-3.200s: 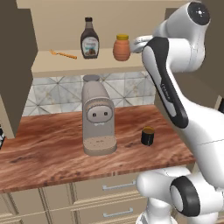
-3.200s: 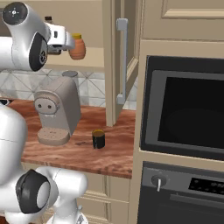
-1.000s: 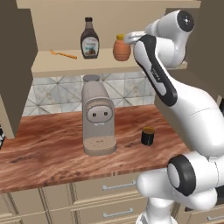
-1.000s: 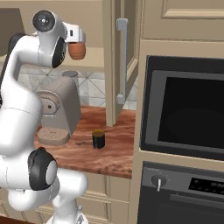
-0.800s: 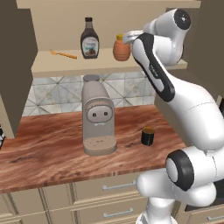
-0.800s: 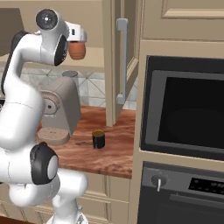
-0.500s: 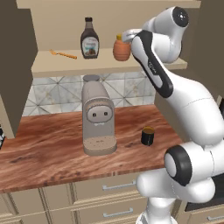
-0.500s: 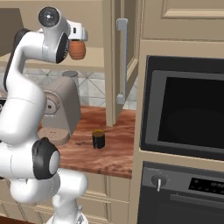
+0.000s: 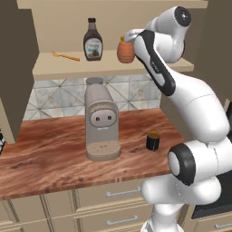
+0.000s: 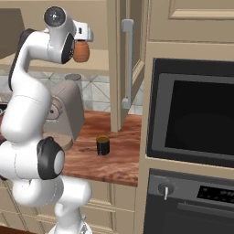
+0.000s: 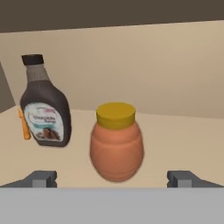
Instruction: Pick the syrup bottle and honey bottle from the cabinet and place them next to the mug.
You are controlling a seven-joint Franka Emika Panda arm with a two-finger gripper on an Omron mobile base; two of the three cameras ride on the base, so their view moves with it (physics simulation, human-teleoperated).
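Two finger tips of the raised, outstretched gripper (image 11: 112, 178) stand wide apart before the rounded, yellow-lidded honey bottle (image 11: 116, 141); the glossy dark syrup bottle (image 11: 45, 105) stands beside it.

The white jointed arm with dark joints (image 9: 181, 97) rises from its base, bends at a high elbow and reaches forward at shelf height. Its two-finger gripper (image 11: 113, 178) is held level, the jaws spread wide, the small dark finger tips (image 11: 41, 178) well apart and closed on nothing.
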